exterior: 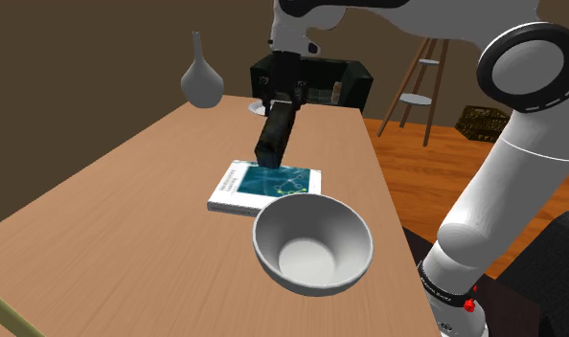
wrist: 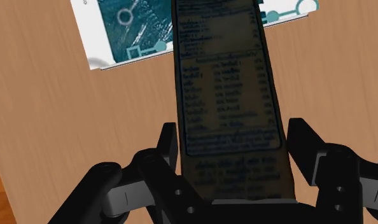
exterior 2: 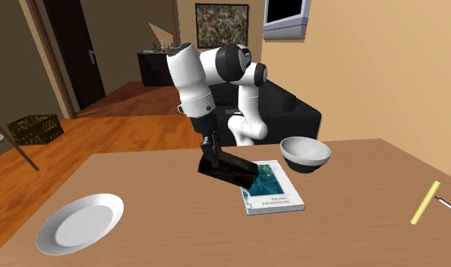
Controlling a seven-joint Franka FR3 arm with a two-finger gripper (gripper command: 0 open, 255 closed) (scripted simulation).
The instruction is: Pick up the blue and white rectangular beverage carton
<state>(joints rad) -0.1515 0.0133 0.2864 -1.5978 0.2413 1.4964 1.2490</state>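
You had the carton [exterior: 276,134], dark with pale print, clasped between the fingers of the gripper [exterior: 281,103] and hanging tilted above the wooden table [exterior: 129,211]. Its lower end hung over the far edge of a teal-covered book [exterior: 242,184]; contact couldn't be judged. A grey bowl [exterior: 361,222] sat just beside the book's near edge. A grey vase [exterior: 202,81] stood far off, toward the shoulder view's left.

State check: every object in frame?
gripper: shut on carton
carton: held, tilted over the book
book: closed, flat on table
bowl: upright, empty
plate: flat, empty
vase: upright
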